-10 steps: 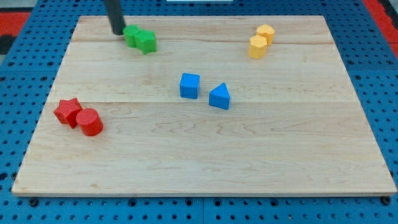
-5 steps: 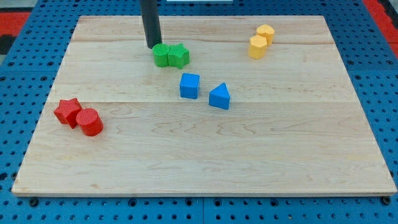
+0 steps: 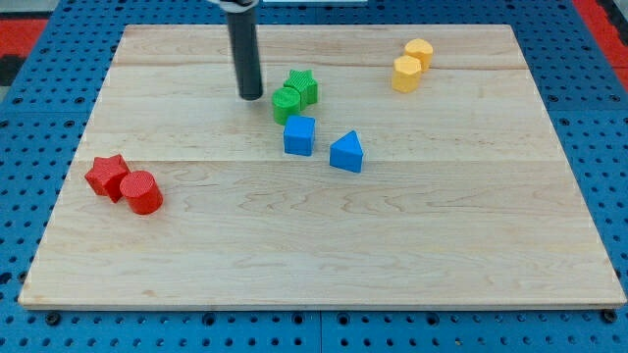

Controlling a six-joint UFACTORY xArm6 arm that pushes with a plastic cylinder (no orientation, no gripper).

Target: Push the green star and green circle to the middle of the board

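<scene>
The green circle (image 3: 286, 103) and the green star (image 3: 302, 86) touch each other above the board's middle, the star up and to the right of the circle. The circle sits just above the blue cube (image 3: 299, 135). My tip (image 3: 251, 96) is a short way to the left of the green circle, with a small gap between them. The dark rod rises from it to the view's top.
A blue triangle (image 3: 346, 153) lies right of the blue cube. A red star (image 3: 106, 176) and red cylinder (image 3: 141, 192) sit at the left edge. Two yellow blocks (image 3: 412, 65) sit at the top right. The wooden board (image 3: 324, 245) lies on a blue pegboard.
My tip moved right and down the view, pushing the two green blocks from the top left toward the blue cube. The pair turned, so the star now lies above the circle.
</scene>
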